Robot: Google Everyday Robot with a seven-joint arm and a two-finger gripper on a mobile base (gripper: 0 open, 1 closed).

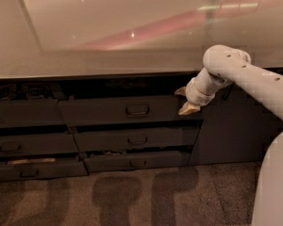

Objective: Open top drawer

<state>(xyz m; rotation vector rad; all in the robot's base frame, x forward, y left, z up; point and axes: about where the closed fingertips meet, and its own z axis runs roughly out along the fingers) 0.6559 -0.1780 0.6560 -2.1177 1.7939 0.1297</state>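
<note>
The top drawer (104, 112) is the wide dark front just under the counter in the middle column, with a small black loop handle (137, 110) at its centre. It stands slightly out from the cabinet face. My gripper (184, 100) is at the drawer's right end, level with its front, about a hand's width right of the handle. Its two tan fingertips (189, 108) stand apart, so it is open and holds nothing. The white arm (245, 74) reaches in from the right.
Two narrower dark drawers (137, 140) sit ajar below the top one. More drawers (23, 114) stand at the left. A plain dark cabinet door (226, 131) is behind the arm. A pale glossy counter (108, 32) overhangs everything. My white body (273, 187) fills the lower right, over brown carpet (132, 197).
</note>
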